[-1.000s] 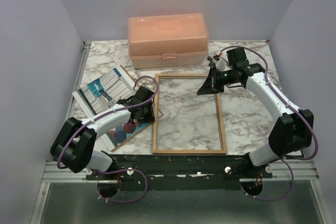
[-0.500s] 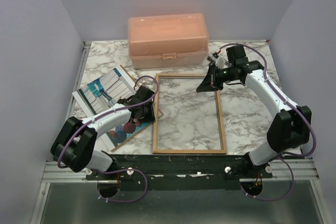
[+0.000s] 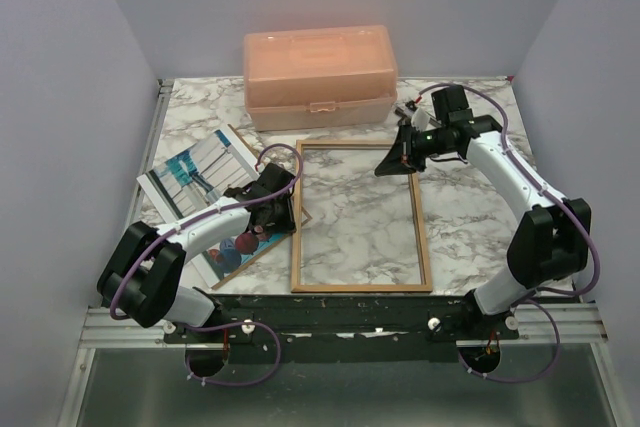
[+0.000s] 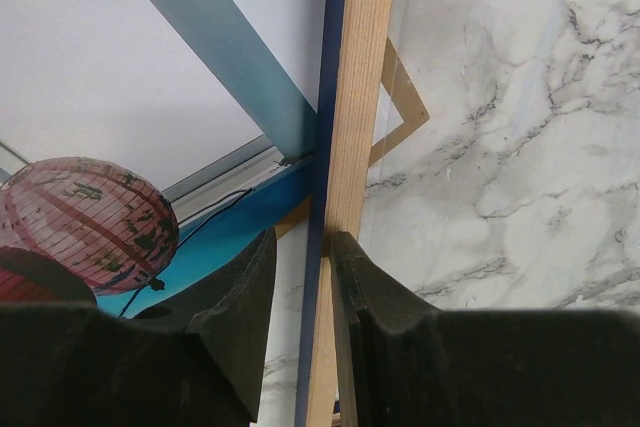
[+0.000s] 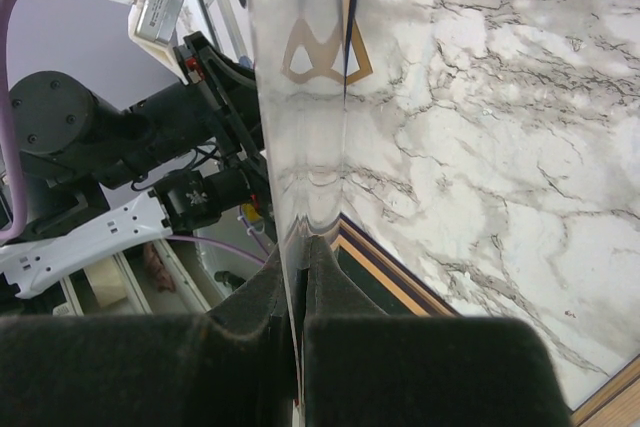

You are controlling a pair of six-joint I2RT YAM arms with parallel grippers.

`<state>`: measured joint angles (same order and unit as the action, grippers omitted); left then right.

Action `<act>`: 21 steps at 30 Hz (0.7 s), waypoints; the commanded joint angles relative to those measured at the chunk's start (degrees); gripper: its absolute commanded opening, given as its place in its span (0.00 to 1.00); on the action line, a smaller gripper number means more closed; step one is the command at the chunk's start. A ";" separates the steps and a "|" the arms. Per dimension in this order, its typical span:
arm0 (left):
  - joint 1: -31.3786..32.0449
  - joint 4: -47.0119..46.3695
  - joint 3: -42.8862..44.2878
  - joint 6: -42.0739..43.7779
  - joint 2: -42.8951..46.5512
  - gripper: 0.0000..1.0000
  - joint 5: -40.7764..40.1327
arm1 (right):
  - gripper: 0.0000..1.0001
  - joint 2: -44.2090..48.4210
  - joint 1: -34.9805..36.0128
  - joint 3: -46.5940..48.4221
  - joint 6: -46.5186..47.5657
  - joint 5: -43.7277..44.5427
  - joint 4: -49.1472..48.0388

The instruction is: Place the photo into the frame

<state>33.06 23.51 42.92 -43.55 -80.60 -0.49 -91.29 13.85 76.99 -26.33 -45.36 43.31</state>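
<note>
Two pincers flank the thin blue-and-tan wooden picture frame (image 3: 424, 237), which lies flat, its long sides running near to far. The glossy photo of white columns and balloons (image 3: 200, 172) lies just left of the left pincer (image 4: 305, 247), the nearer one, which is part open around the frame's left rail. The right pincer (image 5: 297, 247) is pinched tight on a thin shiny clear sheet (image 5: 300, 97). No writing shows.

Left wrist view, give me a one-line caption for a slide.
Left gripper straddles one rail of the frame, the photo beside it on the marble table.
</note>
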 commanded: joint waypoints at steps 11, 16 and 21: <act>-0.16 2.60 -0.37 1.36 -2.10 0.29 -1.27 | 0.01 4.62 -0.58 -2.00 -2.03 -1.92 -1.32; -0.10 2.77 -0.38 1.46 -2.20 0.29 -1.44 | 0.01 4.10 -0.61 -3.23 -2.00 -2.50 -1.91; -0.11 2.85 -0.29 1.50 -2.36 0.29 -1.44 | 0.01 4.35 -0.62 -3.87 -2.71 -2.75 -2.50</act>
<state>33.08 23.64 43.11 -43.29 -80.82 -0.40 -88.33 13.47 74.08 -27.73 -45.54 42.04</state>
